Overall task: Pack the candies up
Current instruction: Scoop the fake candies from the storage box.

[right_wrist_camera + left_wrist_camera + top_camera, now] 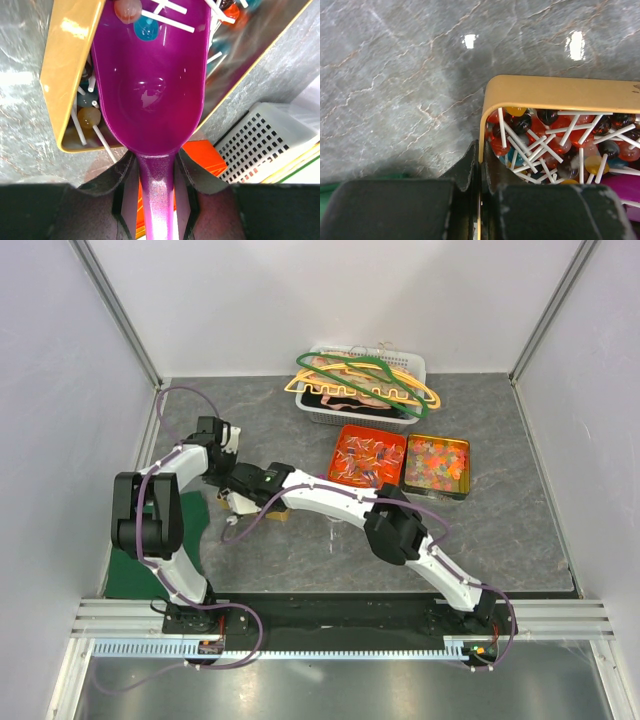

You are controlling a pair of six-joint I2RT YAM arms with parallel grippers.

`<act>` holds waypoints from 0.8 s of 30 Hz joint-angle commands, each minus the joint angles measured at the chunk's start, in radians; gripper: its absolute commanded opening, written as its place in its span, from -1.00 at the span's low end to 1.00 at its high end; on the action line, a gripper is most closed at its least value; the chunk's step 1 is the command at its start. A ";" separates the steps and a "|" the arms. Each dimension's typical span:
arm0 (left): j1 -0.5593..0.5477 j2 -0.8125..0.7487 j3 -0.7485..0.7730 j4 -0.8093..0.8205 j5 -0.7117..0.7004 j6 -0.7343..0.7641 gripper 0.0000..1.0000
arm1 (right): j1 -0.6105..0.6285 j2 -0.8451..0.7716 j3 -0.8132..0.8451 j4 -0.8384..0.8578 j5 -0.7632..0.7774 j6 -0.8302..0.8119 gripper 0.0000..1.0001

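Note:
A tan tray holds lollipops with white sticks. My left gripper is shut on the tray's side wall, one finger inside and one outside. My right gripper is shut on the handle of a purple scoop, whose bowl lies in the tan tray with a blue lollipop at its tip. In the top view both grippers meet left of centre and hide most of that tray. The small wrapped candies lie in an orange tray further right.
A gold-rimmed tray of mixed coloured sweets sits beside the orange tray. A white basket with plastic hangers stands at the back. A green mat lies by the left arm. White walls close three sides.

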 commanded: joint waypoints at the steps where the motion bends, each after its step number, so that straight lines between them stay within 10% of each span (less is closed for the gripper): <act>1: 0.001 -0.060 0.010 0.060 -0.005 -0.078 -0.96 | 0.051 0.066 0.035 0.070 -0.054 0.087 -1.00; 24: 0.021 -0.036 0.008 0.059 0.020 -0.097 -0.96 | 0.100 0.087 0.075 0.196 -0.044 0.215 -1.00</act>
